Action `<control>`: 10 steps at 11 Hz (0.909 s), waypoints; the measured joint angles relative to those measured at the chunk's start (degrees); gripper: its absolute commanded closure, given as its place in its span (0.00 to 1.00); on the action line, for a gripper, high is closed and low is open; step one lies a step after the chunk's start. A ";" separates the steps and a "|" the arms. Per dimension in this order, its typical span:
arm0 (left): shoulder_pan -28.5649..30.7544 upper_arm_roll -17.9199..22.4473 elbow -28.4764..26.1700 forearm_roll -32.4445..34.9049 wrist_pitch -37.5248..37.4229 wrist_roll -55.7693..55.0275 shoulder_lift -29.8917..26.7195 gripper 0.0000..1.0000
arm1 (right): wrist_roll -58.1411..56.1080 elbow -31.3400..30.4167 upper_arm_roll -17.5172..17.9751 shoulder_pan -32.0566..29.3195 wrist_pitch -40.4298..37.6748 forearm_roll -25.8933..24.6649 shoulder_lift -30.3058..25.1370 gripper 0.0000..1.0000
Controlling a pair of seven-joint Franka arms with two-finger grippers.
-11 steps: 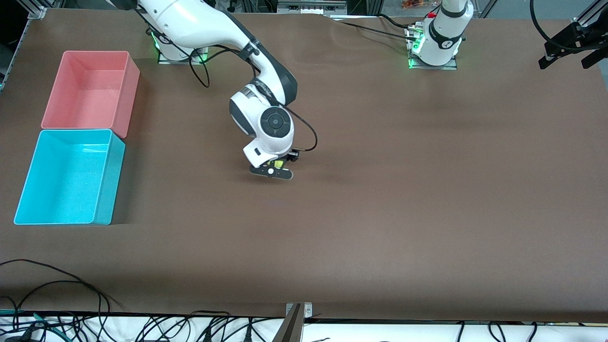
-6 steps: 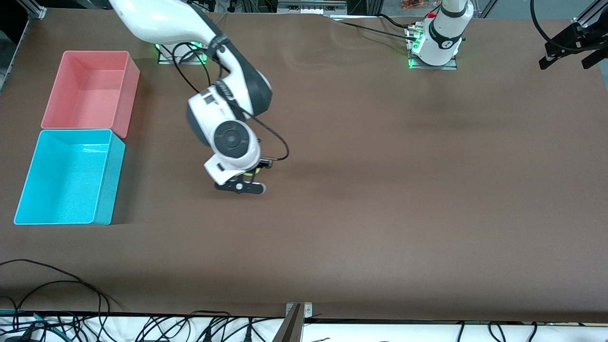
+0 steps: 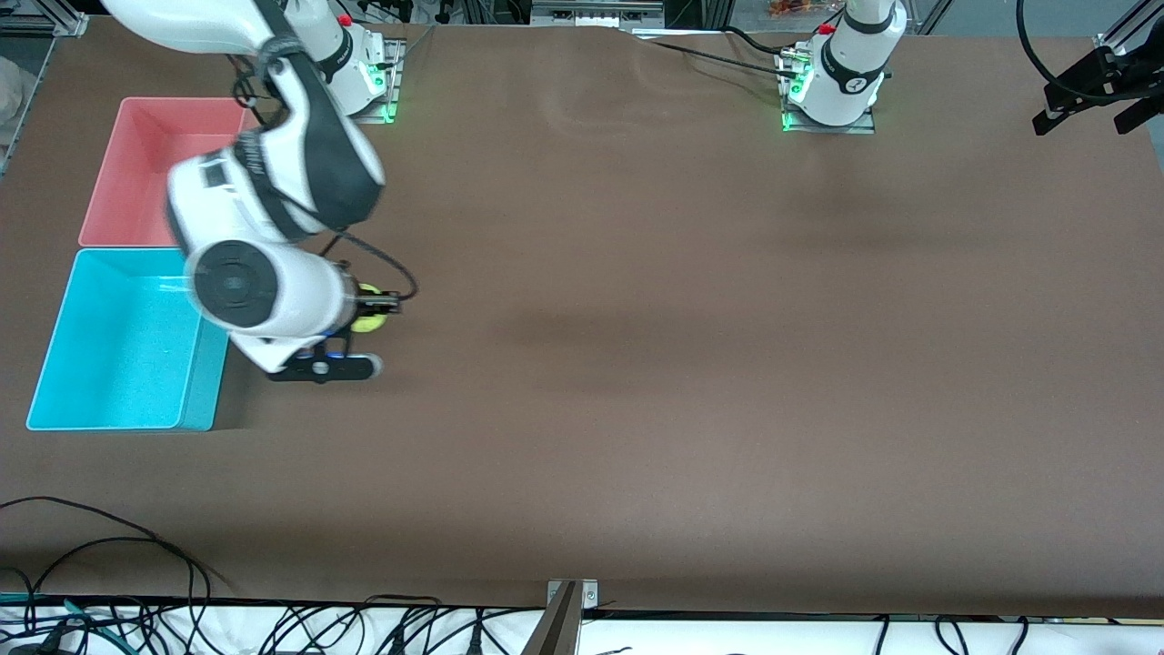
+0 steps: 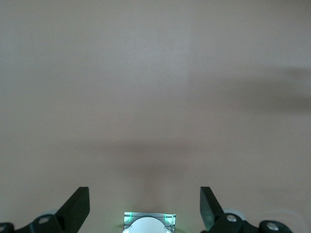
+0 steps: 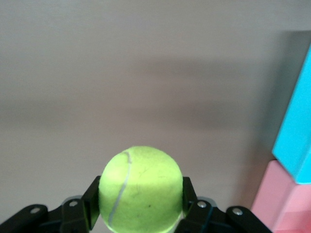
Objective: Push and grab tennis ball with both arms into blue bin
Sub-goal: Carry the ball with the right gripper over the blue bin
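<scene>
Since the earlier frames the right arm has swung from the middle of the table toward the right arm's end, carrying the tennis ball with it, so that the right gripper now hangs over bare brown table just beside the blue bin, at the bin's long wall that faces the table's middle. The right gripper's jaws are clenched on the tennis ball; in the right wrist view the ball sits between the two black fingers, touching both, with its curved seam visible. The ball is held in the air, outside the bin. The blue bin stands near the table edge at the right arm's end, and the pink bin touches its short wall, farther from the front camera; both show at the margin of the right wrist view, blue bin and pink bin. The left arm waits at its base near the table's top edge, unchanged; its left gripper is released, fingers spread wide over bare table. Cables trail along the table edge nearest the front camera.
</scene>
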 measured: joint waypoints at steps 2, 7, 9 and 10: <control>-0.02 -0.08 0.30 0.00 0.00 0.00 0.03 0.00 | -4.29 -1.68 -0.12 -3.97 -1.34 0.05 -1.96 0.75; -0.03 -0.19 0.50 0.00 0.00 0.00 0.08 0.00 | -9.21 -20.05 -2.09 -9.28 8.34 0.09 -12.96 0.75; -0.03 -0.28 0.55 0.00 0.00 0.00 0.09 0.00 | -11.77 -30.03 -4.25 -9.30 14.93 0.09 -18.66 0.75; -0.04 -0.32 0.56 0.00 0.00 0.00 0.10 0.00 | -13.44 -34.76 -5.45 -9.30 17.86 0.09 -21.25 0.74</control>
